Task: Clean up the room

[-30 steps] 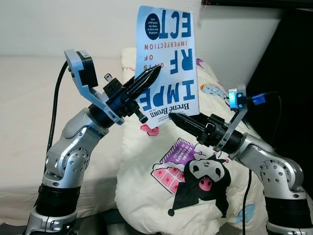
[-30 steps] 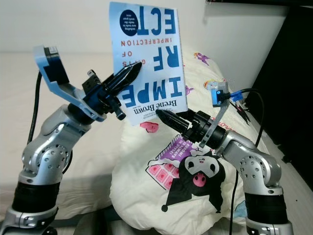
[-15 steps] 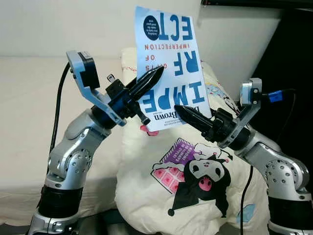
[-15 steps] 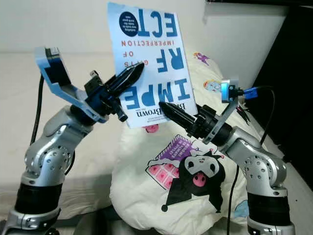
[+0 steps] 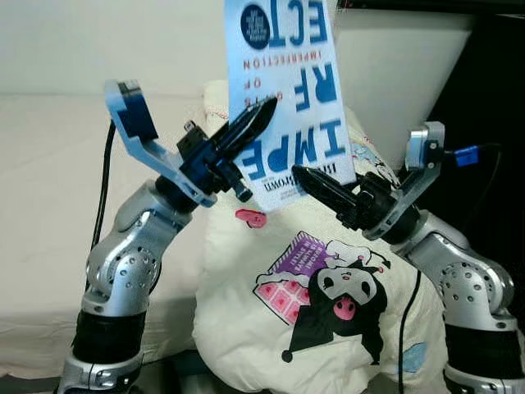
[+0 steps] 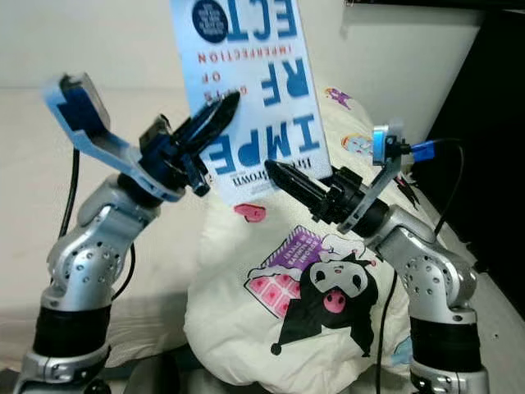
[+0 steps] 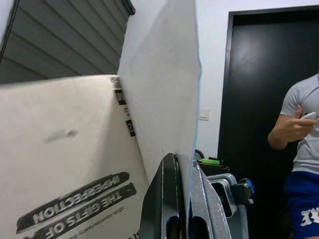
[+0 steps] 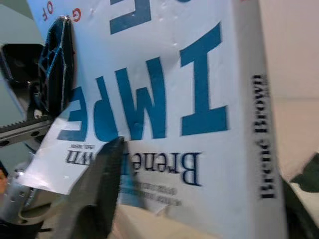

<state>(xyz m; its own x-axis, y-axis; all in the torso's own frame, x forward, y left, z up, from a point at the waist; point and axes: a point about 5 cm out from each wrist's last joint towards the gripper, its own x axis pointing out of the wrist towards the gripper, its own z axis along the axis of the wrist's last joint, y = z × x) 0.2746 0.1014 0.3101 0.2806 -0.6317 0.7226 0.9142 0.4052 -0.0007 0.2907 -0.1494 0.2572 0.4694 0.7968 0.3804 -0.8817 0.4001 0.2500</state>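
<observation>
A light-blue paperback point(image 5: 283, 90) with dark blue lettering hangs upside down in front of me, its top out of frame. My left gripper point(image 5: 262, 111) is shut on the cover's left side; in the left wrist view its two fingers point(image 7: 172, 199) pinch the book's edge. My right gripper point(image 5: 302, 175) is at the book's lower right corner and is open. In the right wrist view one finger point(image 8: 97, 194) sits low in front of the cover point(image 8: 164, 89), near the author's name, and the book spans the gap.
Under the book lies a cream pillow point(image 5: 328, 304) printed with a cartoon character, resting on a beige bed point(image 5: 49, 205). A dark panel point(image 5: 484, 98) stands at the right. In the left wrist view a person point(image 7: 304, 149) stands by a black door.
My left gripper has lifted the book higher, so its top now leaves the frame. My right gripper has turned at the wrist and moved up to the book's lower right corner.
</observation>
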